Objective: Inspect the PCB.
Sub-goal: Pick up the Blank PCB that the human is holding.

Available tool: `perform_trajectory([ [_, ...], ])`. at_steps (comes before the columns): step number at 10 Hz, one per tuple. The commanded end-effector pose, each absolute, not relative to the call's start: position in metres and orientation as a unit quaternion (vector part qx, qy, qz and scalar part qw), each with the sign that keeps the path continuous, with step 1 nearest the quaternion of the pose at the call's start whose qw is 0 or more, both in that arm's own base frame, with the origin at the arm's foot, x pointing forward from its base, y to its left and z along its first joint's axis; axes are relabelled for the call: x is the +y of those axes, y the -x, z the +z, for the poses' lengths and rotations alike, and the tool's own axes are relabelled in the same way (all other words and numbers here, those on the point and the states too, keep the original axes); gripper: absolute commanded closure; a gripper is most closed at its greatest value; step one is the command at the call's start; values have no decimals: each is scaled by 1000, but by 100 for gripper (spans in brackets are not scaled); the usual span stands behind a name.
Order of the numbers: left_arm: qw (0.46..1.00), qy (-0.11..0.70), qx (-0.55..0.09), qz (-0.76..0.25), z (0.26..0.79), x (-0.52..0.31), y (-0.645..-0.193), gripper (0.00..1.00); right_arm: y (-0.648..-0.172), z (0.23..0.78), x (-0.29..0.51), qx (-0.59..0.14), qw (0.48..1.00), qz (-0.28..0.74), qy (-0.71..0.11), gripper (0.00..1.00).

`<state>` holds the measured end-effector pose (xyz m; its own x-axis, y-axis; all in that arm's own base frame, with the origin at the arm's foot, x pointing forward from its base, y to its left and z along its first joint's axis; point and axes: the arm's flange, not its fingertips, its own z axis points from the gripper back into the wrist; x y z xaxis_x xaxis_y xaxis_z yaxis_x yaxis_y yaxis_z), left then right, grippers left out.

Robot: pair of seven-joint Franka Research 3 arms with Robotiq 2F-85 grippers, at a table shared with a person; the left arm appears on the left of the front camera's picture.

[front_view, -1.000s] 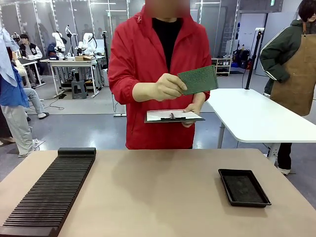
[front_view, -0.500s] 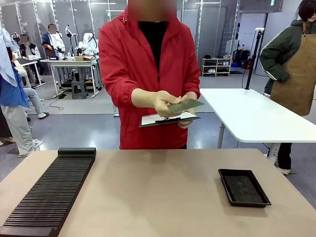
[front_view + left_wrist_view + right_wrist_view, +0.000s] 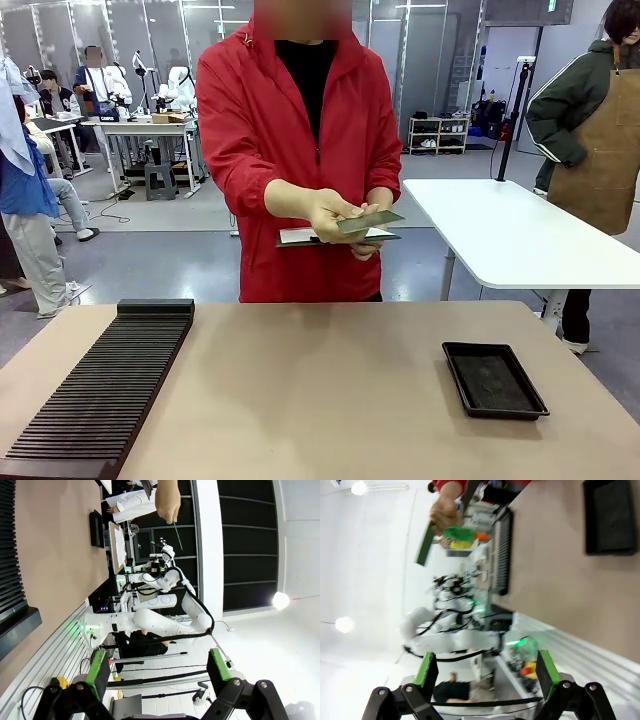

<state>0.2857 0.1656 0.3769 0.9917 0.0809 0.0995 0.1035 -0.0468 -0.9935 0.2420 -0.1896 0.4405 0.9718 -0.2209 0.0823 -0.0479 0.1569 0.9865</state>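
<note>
At 12 o'clock of the tan table (image 3: 320,390) stands a person (image 3: 300,130) in a red jacket, with a slotted black rack (image 3: 100,390) at 8 and a black tray (image 3: 494,380) at 4. The left gripper (image 3: 157,662) and right gripper (image 3: 483,667) have their fingers apart and are empty. Just above a clipboard (image 3: 298,237), one hand (image 3: 335,213) holds the green PCB (image 3: 375,220) nearly flat.

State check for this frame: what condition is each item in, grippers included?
PCB, held nearly flat in the person's hand, above the clipboard.
clipboard, held level by the person.
black tray, flat on the table.
slotted black rack, flat on the table.
left gripper, jaws open, holding nothing.
right gripper, jaws open, holding nothing.
</note>
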Motion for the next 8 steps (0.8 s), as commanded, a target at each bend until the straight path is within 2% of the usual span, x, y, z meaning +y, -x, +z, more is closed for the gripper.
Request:
perform_trajectory([
  [1,696,716,-60,1,382,166,-287,0,-271,499,-155,-32,747,-82,-659,0],
  [4,696,716,-60,1,382,166,-287,0,-321,539,-102,32,747,-92,-658,0],
  [8,696,716,-60,1,382,166,-287,0,-360,540,-13,70,735,-104,-666,0],
])
